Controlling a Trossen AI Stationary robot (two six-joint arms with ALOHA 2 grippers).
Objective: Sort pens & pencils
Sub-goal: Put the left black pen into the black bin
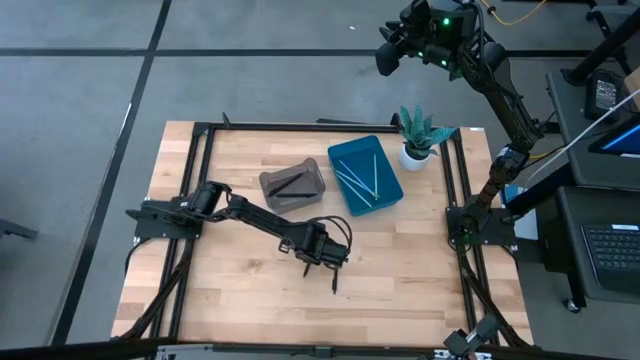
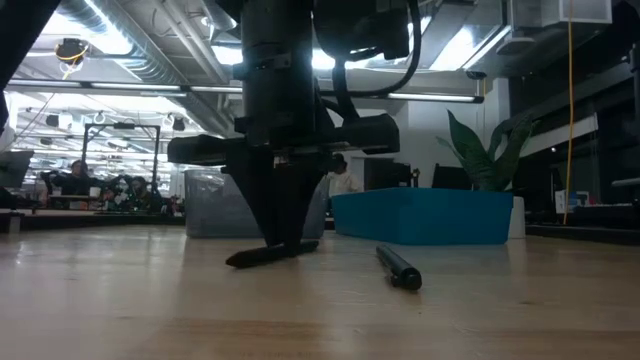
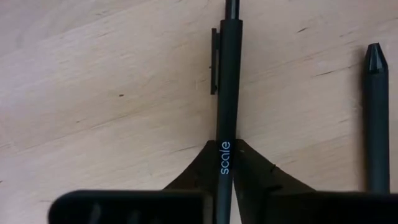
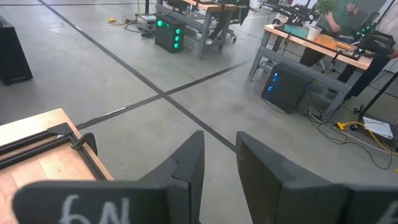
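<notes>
My left gripper [image 1: 322, 252] stands near the table's middle, pointing down, shut on a black pen [image 3: 227, 93] with a clip and the word "scale" on it. In the low view this pen [image 2: 270, 253] lies at table level under the fingers. A second black pen [image 1: 334, 280] lies flat on the wood just beside it, toward the near edge. A grey tray [image 1: 293, 185] holds black sticks. A blue tray [image 1: 365, 175] holds light blue sticks. My right gripper [image 4: 217, 162] is open, raised high beyond the table's far right corner. My left gripper pinches the black pen's barrel [image 3: 225, 134] between its two fingers, at the part printed "scale", away from the clip. The fingers [image 2: 285, 235] come from above, pointing down, across the pen. The pen lies about level, on or barely off the wood.
A green spiky potted plant [image 1: 418, 135] stands at the far right, next to the blue tray. A black metal frame [image 1: 200, 135] runs round the tabletop. Bare wood lies left of and in front of the left gripper.
</notes>
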